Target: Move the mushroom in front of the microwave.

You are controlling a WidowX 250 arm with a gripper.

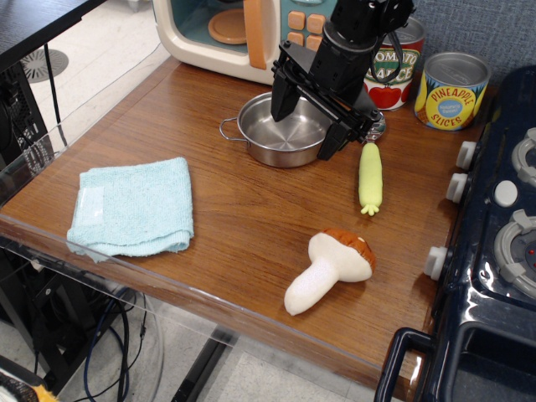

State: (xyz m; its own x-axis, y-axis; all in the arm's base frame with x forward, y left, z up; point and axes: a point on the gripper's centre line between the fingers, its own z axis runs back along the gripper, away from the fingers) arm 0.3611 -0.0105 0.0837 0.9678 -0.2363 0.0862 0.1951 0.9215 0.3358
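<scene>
In the one view, the claw (306, 122) hung above the steel pot (280, 131) with its two black fingers (282, 98) spread wide apart. It held nothing.

The mushroom (329, 270) lay on its side on the brown wooden surface (243, 218), near the front edge. Its brown cap pointed to the right and its white stem pointed down to the left. It was well apart from the claw.

The microwave (243, 33) stood at the back of the surface, behind the pot. Its door was closed and an orange plate (227, 26) sat inside.

A spoon with a yellow-green handle lay between the pot and the mushroom. A light blue cloth (134, 207) lay folded on the left. Two cans stood at the back right, a tomato sauce can (394, 63) and a pineapple can (452, 90). A dark toy stove (494, 251) was on the right.
</scene>
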